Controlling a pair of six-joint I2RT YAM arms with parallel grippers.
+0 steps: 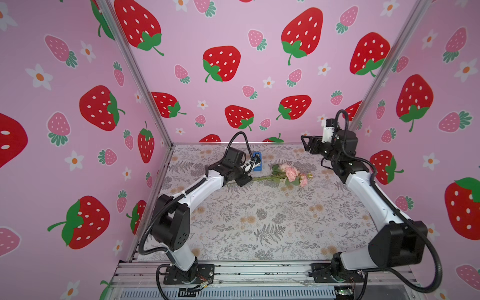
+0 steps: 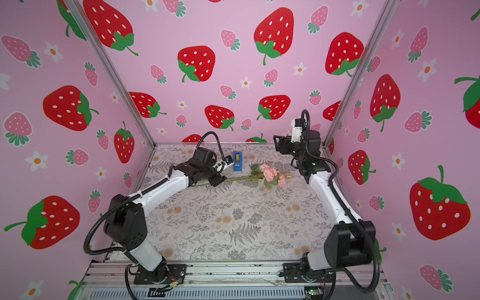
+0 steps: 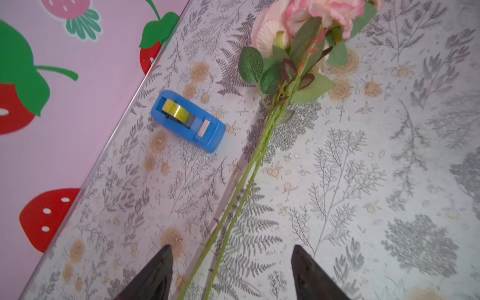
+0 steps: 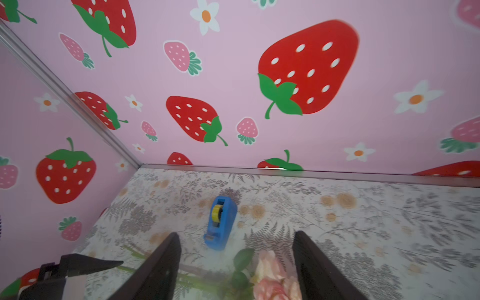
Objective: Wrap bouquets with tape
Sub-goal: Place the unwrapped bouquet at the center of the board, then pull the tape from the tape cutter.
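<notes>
In both top views the flowers point(image 1: 283, 175) lie flat on the surface point(image 1: 259, 220), a bit below the middle of the frame. The pink blooms point to the right and the long green stems run left. The left pincer point(image 1: 242, 174) sits right over the stem end. The blue tape holder point(image 2: 237, 161) stands just above the stems in the frame, near the back wall. The right pincer point(image 2: 278, 142) hangs high at the upper right, well away from the flowers, so the left arm is much nearer.

In the left wrist view the left pincer point(image 3: 231, 246) is wide, with a jaw on each side of the stems and nothing held. The flowers point(image 3: 293, 65) stretch straight away from it, stems first and blooms at the far end. The tape holder point(image 3: 188, 120) sits beside the stems, not touching them.

In the right wrist view the right pincer point(image 4: 237, 233) is wide and holds nothing. The tape holder point(image 4: 220, 223) lies ahead of it, down on the surface, and the flowers point(image 4: 270, 275) lie closer in, below the pincer.

I think a grab of the stems would need the left jaws to shut across them.
</notes>
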